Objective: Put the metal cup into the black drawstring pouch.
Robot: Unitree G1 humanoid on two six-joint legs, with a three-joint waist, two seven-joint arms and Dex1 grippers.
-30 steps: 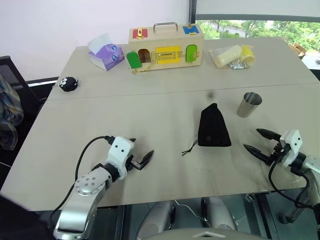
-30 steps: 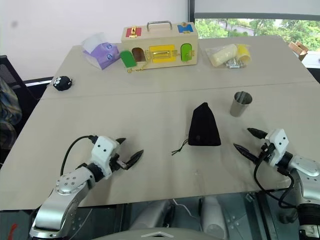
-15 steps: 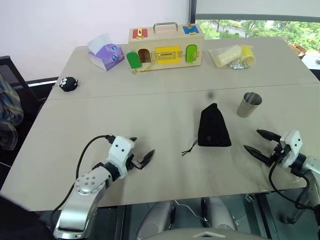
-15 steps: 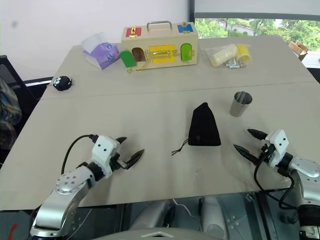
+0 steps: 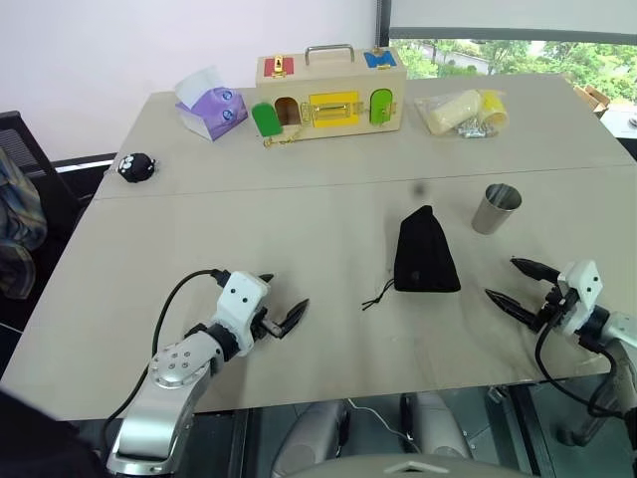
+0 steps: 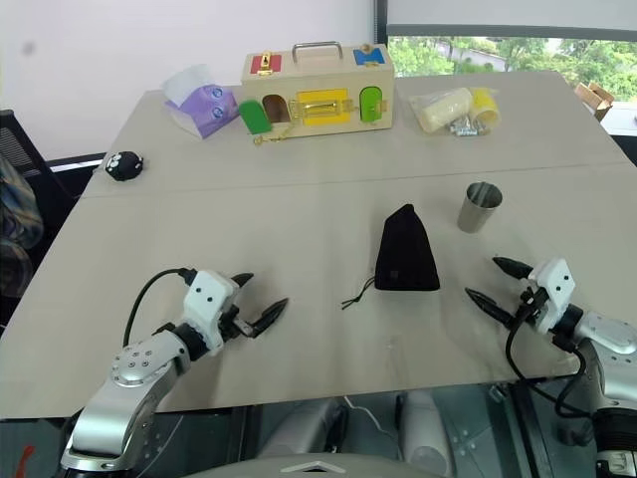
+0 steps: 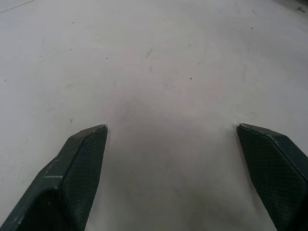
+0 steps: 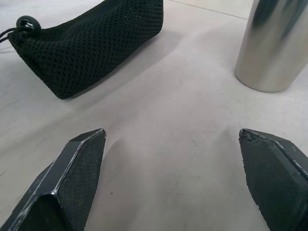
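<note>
The metal cup (image 5: 495, 208) stands upright on the right half of the table; the right wrist view catches its shiny side (image 8: 275, 45). Left of it the black drawstring pouch (image 5: 425, 253) lies flat, narrow end pointing away, with its cord (image 5: 377, 295) trailing off the near left corner. The same mesh pouch (image 8: 91, 43) lies ahead of the right fingers. My right gripper (image 5: 517, 282) hovers open near the front right edge, nearer than the cup and to the right of the pouch, holding nothing. My left gripper (image 5: 281, 299) is open and empty at the front left, over bare tabletop (image 7: 163, 86).
A wooden lock box (image 5: 329, 96) with coloured doors stands at the back centre. A purple tissue pack (image 5: 212, 107) is left of it and a bag of yellow items (image 5: 463, 112) to its right. A small black round toy (image 5: 135, 166) sits near the left edge.
</note>
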